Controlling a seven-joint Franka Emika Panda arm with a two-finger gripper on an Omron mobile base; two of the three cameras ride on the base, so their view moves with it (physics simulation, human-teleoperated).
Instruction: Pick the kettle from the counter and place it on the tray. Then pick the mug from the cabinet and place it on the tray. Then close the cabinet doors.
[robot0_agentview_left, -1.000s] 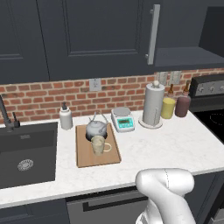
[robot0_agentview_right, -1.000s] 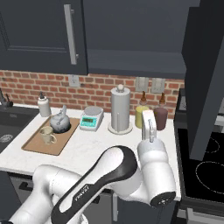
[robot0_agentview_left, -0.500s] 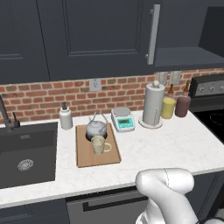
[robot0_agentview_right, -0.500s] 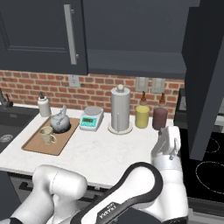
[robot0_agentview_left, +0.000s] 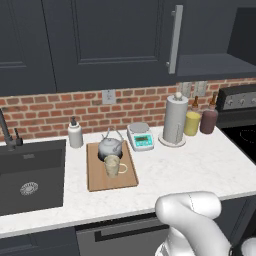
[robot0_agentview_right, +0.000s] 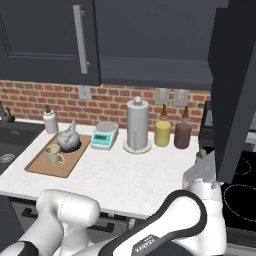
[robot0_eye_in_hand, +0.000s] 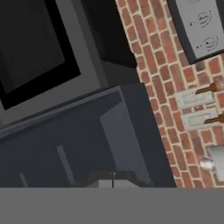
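1. The kettle and mug are seen on the tray, on the surface.
2. Over the last second, the gripper has been swung right, to just beside the open right door.
3. The jaws are held together, empty.
4. Only door closing is judged to remain.

Kettle behind mug, both on tray
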